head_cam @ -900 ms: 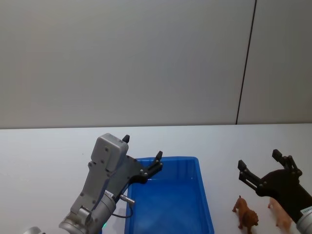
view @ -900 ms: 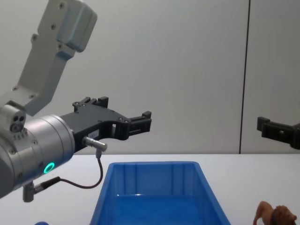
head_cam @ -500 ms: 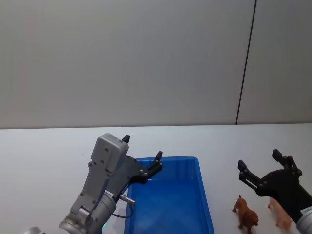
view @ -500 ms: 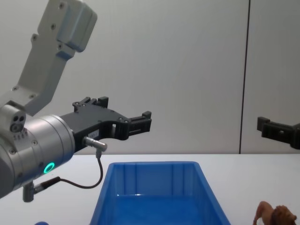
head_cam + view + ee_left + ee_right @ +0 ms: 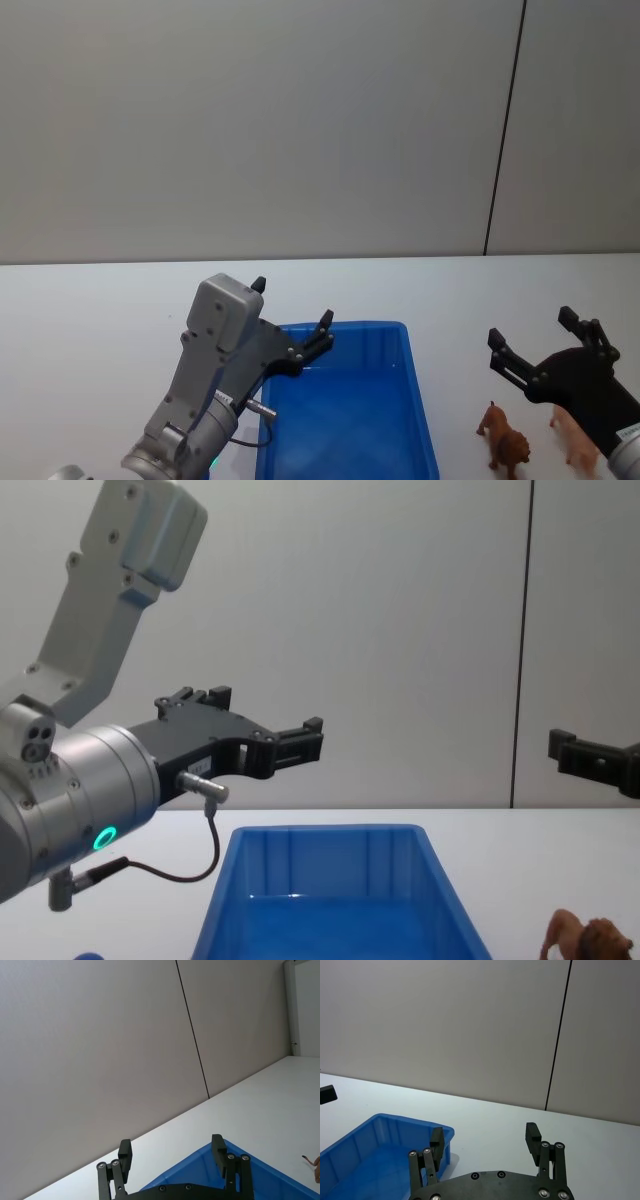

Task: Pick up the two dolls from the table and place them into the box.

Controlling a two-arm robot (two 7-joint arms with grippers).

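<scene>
A: White table point(image 5: 100, 320), grey wall. Lion point(image 5: 505, 448) and pig point(image 5: 575, 440) stand close together, lower right, beside the box point(image 5: 418, 400).
B: Right tool point(image 5: 530, 327) open just above them; left tool point(image 5: 292, 301) open at box's upper-left corner. Risk: jaws knocking the neighbour.

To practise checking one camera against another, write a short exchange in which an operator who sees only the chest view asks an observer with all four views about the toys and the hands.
Operator: The left hand hangs above the box, and a lion stands to its right. Where is the other toy?
Observer: The pig stands on the table just right of the lion. In the head view the right hand partly hides it.
Operator: I see only one black tip of that hand. Is it open?
Observer: Yes. The right wrist view shows its fingers spread wide, with nothing between them.
</scene>
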